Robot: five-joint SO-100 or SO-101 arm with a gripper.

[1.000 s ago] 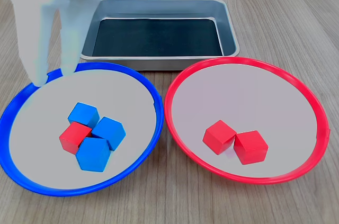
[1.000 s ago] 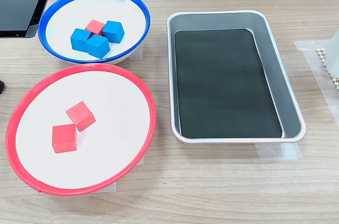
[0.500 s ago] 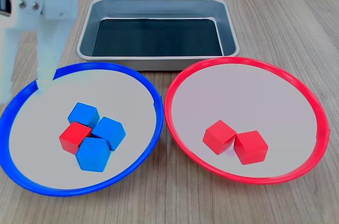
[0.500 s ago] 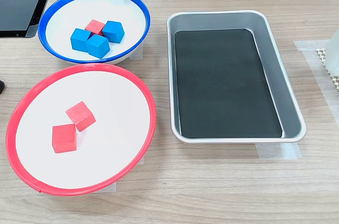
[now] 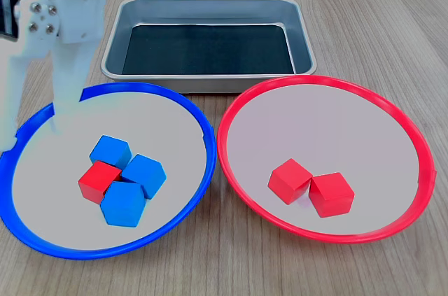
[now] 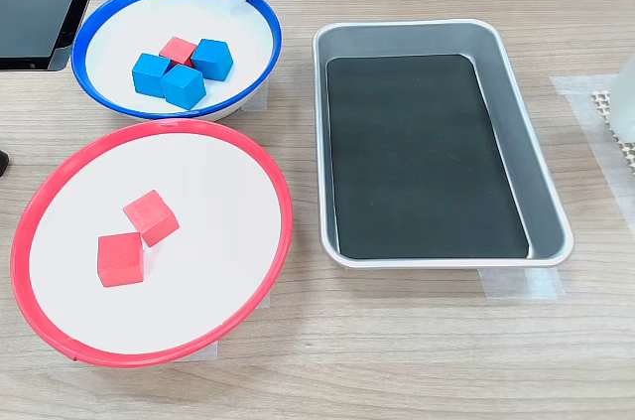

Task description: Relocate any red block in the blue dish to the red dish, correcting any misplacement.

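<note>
My tool hangs wide open and empty over the far-left rim of the blue dish in the first exterior view. The red block I want lies nearer the camera and to the right of the tool — wedged against three blue cubes, so I judge only its left side is free for a finger.

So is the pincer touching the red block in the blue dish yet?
Apart. In the first exterior view the open pincer hovers near the blue dish rim, with bare dish floor between its fingertips and the red block.
</note>
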